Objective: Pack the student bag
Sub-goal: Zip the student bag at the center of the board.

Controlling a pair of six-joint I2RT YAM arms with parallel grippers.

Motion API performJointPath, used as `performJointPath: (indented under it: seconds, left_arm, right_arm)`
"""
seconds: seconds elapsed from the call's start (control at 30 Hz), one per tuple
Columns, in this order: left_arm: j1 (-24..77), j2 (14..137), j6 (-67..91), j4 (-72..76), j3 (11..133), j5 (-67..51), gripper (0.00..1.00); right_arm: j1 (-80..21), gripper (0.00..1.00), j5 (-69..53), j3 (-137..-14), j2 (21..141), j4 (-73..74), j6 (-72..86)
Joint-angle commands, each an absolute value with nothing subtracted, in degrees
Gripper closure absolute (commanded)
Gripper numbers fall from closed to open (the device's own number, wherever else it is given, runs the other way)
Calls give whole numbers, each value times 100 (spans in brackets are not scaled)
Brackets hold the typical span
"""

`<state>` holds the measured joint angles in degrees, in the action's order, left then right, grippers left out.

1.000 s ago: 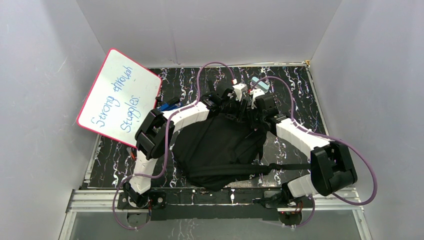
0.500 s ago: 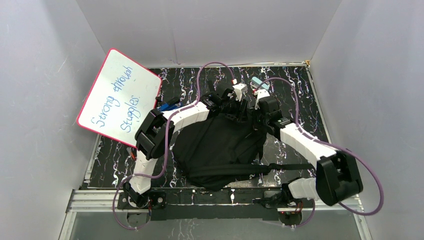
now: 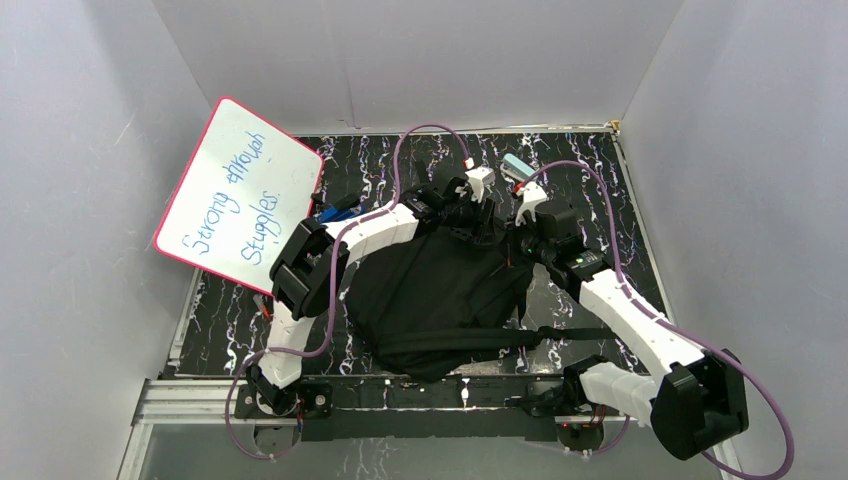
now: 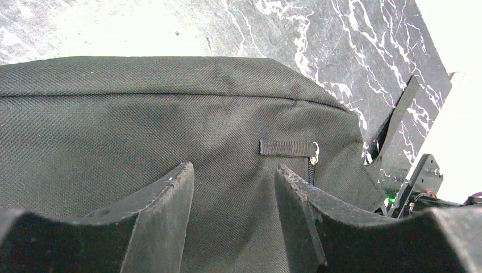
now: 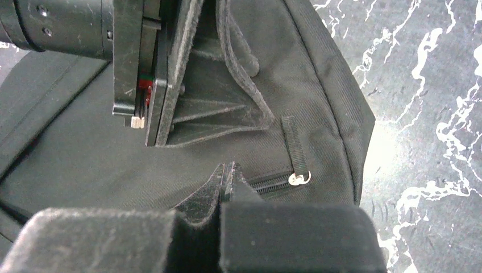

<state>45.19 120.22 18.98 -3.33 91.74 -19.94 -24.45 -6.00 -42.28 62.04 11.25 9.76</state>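
Mid-table, toward near edge: bag (image 3: 440,290), soft, limp, probably light. Left gripper (image 4: 233,169) jaws apart over far-end fabric. Right gripper (image 5: 227,168) pinched together at zipper (image 5: 273,183); hold on pull unclear. Best grip: pull or strap (image 3: 500,335).

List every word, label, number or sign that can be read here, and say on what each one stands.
"Strong through Stuggles": blue handwriting on the whiteboard leaning at the left; the last word's letters are uncertain.
On the student bag no label, brand or number shows in any view.
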Motion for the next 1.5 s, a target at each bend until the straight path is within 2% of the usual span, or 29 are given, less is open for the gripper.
performJointPath:
  seconds: [0.0,0.07,0.1,0.17,0.2,0.4,0.77,1.13,1.47]
  left_arm:
    - [4568,11936,1802,-889,9055,-1873,47]
    - [4568,11931,1805,-888,9058,-1884,47]
    - [4568,11932,1804,-890,9055,-1878,47]
    - [4569,11925,1810,-892,9048,-1881,47]
    - [4564,11926,1810,-890,9048,-1888,47]
    - [4578,11913,1819,-891,9030,-1896,47]
    - [4596,11923,1819,-887,9034,-1906,47]
    - [4595,11949,1811,-885,9044,-1917,47]
    - [4611,11925,1803,-888,9018,-1876,47]
  right_arm:
    - [-2443,100,-505,-4264,6007,1282,1047]
    - [-2448,100,-79,-4346,6048,1471,1089]
    - [-2451,94,49,-4376,6082,1502,1060]
    - [-2444,77,292,-4409,6148,1485,972]
    - [-2443,74,327,-4426,6194,1439,897]
    - [-2444,72,254,-4682,6839,1270,314]
    - [-2448,59,305,-4935,7393,1029,9]
    - [-2443,57,554,-4910,7590,1269,-212]
    - [-2435,73,267,-4796,8058,1303,253]
